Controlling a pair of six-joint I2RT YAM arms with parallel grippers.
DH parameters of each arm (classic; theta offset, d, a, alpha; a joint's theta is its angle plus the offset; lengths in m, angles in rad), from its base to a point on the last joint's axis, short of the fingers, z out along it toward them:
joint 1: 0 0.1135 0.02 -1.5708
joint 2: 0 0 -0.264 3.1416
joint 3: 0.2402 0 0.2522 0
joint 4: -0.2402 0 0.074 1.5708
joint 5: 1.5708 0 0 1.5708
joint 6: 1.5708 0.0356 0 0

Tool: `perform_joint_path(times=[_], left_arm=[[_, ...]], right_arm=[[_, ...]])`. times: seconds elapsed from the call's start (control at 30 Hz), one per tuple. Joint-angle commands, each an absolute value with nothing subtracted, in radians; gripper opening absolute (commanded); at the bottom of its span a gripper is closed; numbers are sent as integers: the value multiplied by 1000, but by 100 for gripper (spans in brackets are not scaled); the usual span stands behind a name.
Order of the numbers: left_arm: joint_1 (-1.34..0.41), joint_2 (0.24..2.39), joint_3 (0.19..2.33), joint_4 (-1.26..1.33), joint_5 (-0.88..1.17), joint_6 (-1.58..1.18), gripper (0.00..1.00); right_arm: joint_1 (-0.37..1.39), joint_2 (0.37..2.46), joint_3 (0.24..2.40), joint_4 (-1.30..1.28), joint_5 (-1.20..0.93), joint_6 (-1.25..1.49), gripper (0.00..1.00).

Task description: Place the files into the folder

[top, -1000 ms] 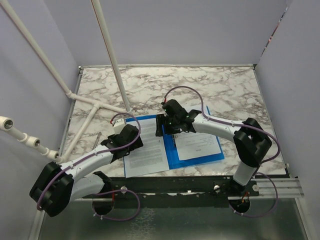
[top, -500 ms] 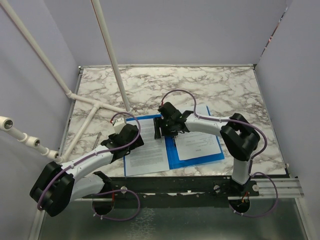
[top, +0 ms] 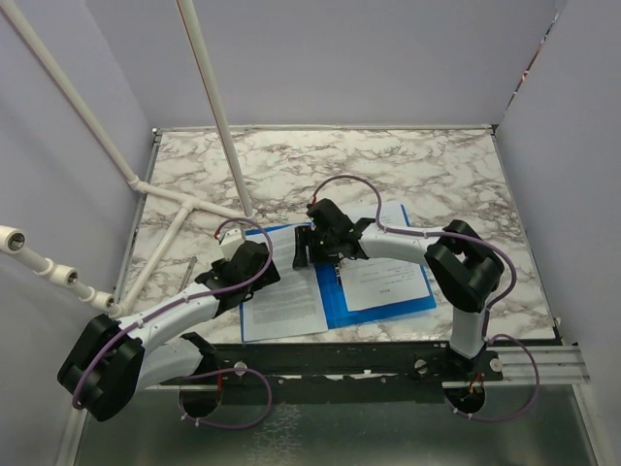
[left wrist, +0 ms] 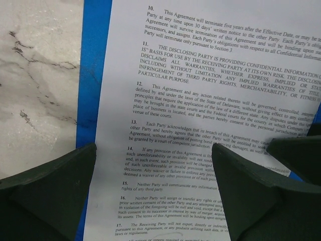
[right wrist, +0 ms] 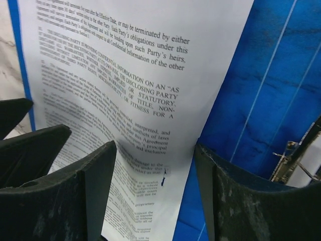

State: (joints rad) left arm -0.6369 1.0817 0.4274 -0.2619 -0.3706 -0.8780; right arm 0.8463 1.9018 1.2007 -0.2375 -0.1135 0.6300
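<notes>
Room: lavender walls (top: 388,58) close in a marble-patterned bench (top: 437,175), and white plastic pipes (top: 218,107) slant over its left part.
Folder: the blue folder (top: 335,301) lies open and flat on the bench, under both claws and close to the edge where the arms are bolted.
Files, left sheet: one printed page (top: 286,306) covers the folder's left half, reaching from beneath the left claw to beneath the right claw.
Files, right sheet: a second page (top: 383,282) rests on the folder's right half, off to the right of the right claw.
Left claw: the left claw (left wrist: 154,165) hangs over the left sheet with its fingers (left wrist: 50,196) wide apart and numbered paragraphs showing between them. A blue strip of folder runs past its left finger, with bare marble beyond. From here I cannot tell whether the tips touch the paper.
Right claw: the right claw (right wrist: 155,150) is spread apart too, gripping nothing. The left sheet's inner edge runs down between its fingers (right wrist: 241,201), with paper on the left side and glossy blue on the right.
Clip: the folder's metal clip (right wrist: 293,150) sits just beside the right claw's right finger.
Gap between claws: they stand near each other over the same sheet, apart.
</notes>
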Motion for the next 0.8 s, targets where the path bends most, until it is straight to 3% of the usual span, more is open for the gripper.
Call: perform_joint_path(times=[0.0,0.27,0.57,0.77], left_arm=[[-635,1113,387,-267,-289,-881,99],[-635,1130,383,-259,-273,-882,99],[-635,1123,387,-256,-258,-879,99],[-634,1088,412,-279,-247,-872,99]], right_arm=[[856,1898,1131,-153,-201,671,68],[856,1858,1065,-48,-277,714,63],[856,1811,1044,-26,-284,727,32],[856,1749,1047,-59,-266,721,19]])
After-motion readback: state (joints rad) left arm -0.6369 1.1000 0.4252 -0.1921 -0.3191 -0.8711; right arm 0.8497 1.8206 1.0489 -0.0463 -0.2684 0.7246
